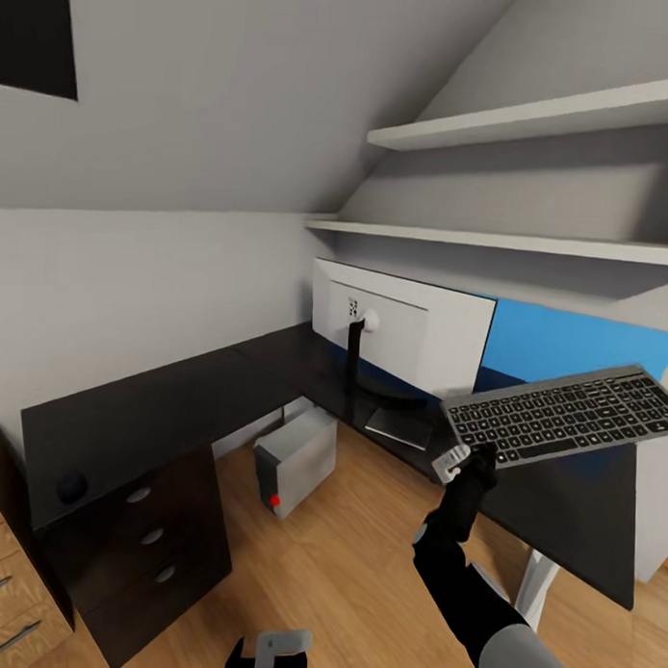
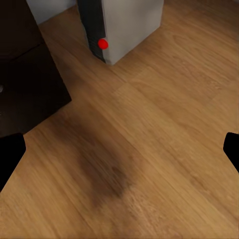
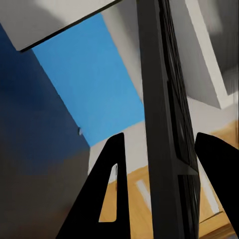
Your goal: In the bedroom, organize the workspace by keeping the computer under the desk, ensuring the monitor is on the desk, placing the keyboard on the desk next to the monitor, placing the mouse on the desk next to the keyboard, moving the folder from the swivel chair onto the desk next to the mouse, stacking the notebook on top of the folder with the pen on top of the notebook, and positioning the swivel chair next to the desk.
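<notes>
Black L-shaped worktop (image 1: 158, 415) runs along the grey walls. The monitor (image 1: 402, 327) stands at its inner corner, pale back showing, ring base on the surface. The computer (image 1: 296, 460) sits on the floor under the worktop's edge, beside the drawer unit (image 1: 153, 549). The keyboard (image 1: 562, 414) is held in the air above the worktop's right wing — the right pincer (image 1: 457, 463) grasping its left end. The mouse (image 1: 71, 487) lies near the left front corner. The left pincer (image 2: 119, 149) hangs released over the floor.
</notes>
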Robot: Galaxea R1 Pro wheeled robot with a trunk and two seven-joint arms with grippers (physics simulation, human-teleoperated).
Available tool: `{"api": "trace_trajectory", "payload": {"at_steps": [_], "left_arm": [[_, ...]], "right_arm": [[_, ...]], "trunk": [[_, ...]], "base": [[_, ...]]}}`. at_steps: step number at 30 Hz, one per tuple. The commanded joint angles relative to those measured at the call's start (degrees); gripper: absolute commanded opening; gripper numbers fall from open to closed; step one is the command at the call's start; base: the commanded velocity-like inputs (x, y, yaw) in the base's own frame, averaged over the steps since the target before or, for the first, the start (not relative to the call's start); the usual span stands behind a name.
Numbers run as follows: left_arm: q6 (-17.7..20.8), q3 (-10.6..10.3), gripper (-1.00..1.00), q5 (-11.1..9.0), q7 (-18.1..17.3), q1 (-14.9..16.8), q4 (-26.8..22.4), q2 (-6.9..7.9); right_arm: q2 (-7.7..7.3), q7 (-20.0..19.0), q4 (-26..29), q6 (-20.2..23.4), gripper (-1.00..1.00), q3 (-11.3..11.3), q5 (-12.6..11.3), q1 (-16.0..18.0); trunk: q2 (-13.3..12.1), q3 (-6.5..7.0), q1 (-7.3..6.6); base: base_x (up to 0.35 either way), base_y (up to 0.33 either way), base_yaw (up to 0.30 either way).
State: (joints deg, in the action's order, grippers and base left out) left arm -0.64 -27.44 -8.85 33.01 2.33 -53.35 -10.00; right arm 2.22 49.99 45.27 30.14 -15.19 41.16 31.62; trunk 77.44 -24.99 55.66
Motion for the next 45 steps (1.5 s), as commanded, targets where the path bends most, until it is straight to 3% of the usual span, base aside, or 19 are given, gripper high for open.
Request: {"api": "trace_trajectory", "payload": {"at_steps": [1, 5, 8, 12, 15, 22, 29, 35, 45], "left_arm": [[-0.1, -0.1, 1.00, -0.4, 0.3, 0.0, 0.0, 0.00], [-0.1, 0.0, 1.00, -0.4, 0.3, 0.0, 0.4, 0.00], [-0.1, 0.0, 1.00, -0.4, 0.3, 0.0, 0.4, 0.00], [0.0, 0.0, 1.00, -0.4, 0.3, 0.0, 0.4, 0.00], [0.0, 0.0, 1.00, -0.5, 0.3, 0.0, 0.4, 0.00], [0.0, 0.0, 1.00, -0.4, 0.3, 0.0, 0.4, 0.00], [0.0, -0.2, 1.00, -0.4, 0.3, 0.0, 0.4, 0.00], [0.1, -0.2, 1.00, -0.4, 0.3, 0.0, 0.4, 0.00], [0.1, -0.2, 1.00, -0.3, 0.2, 0.0, 1.1, 0.00]], "right_arm": [[-0.02, 0.2, 0.3, 0.3, -1.00, 0.0, 0.2, 0.0], [-0.04, 3.7, 3.3, -0.6, -1.00, 2.3, 0.1, 0.0], [-0.08, 7.4, 7.6, -5.0, -1.00, 4.6, 0.1, 0.0], [-0.04, 12.3, 9.2, -10.3, -1.00, 5.3, 0.1, -0.2], [0.12, 14.1, 9.2, -11.8, -1.00, 5.1, 0.2, -1.6], [0.51, 15.9, 6.6, -12.3, -1.00, 2.1, 0.3, -2.5], [1.60, 24.0, -3.3, -12.3, -1.00, -4.3, 1.8, -2.9], [1.87, 25.3, -7.7, -12.2, -1.00, -5.2, 2.0, -2.9], [1.96, 25.6, -9.1, -12.0, -1.00, -5.3, 1.9, -3.1]], "trunk": [[-0.4, 0.12, -0.23], [-2.0, 0.84, -1.10], [-3.2, 1.38, -1.76], [-4.8, 2.10, -2.64], [-6.0, 2.63, -3.30], [-8.8, 3.89, -4.84], [-9.6, 4.10, -5.28], [-9.6, 3.75, -5.28], [-9.6, 3.15, -5.28]], "base": [[0.000, 0.000, 0.000], [0.000, 0.000, 0.000], [0.000, 0.000, 0.000], [0.000, 0.000, 0.000], [0.000, 0.000, 0.000], [0.000, 0.000, 0.000], [0.000, 0.000, 0.048], [0.000, 0.000, 0.167], [0.000, 0.000, 0.172]]}}
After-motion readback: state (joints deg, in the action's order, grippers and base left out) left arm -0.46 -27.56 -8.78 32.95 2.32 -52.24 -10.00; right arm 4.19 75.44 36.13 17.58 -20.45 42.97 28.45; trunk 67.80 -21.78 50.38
